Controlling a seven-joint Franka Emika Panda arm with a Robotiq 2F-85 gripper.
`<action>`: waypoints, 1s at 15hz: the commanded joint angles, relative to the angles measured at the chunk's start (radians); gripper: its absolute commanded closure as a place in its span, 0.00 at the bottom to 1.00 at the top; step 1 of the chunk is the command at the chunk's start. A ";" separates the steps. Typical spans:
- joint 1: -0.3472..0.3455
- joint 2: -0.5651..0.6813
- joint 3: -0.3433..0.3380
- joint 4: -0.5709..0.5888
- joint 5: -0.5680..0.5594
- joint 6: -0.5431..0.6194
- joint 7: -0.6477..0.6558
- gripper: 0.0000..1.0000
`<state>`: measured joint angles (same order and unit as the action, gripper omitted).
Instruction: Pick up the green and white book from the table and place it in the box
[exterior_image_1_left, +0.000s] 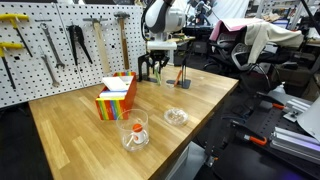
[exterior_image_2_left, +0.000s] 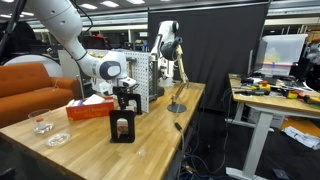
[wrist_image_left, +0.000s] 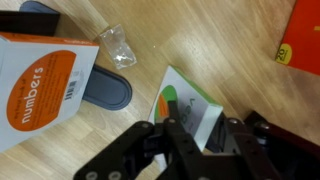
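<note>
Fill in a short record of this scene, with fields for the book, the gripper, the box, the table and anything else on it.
book: green and white book, edge between the fingers of the gripper, outside the box
gripper: down at the book; grip not clear
box: rainbow-striped, top open, standing on the table
table: light wood
also: glass cup holding an orange piece

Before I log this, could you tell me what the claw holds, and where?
Cannot be told: the claw straddles one end of the book, grip unconfirmed.
</note>
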<state>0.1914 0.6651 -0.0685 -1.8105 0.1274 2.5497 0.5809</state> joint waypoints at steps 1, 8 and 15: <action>0.020 -0.033 -0.013 -0.022 -0.020 0.002 0.010 0.97; 0.027 -0.208 -0.008 -0.164 -0.046 0.014 0.001 0.96; 0.105 -0.407 0.020 -0.253 -0.340 -0.013 -0.018 0.96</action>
<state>0.2734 0.3126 -0.0600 -2.0297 -0.1073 2.5411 0.5794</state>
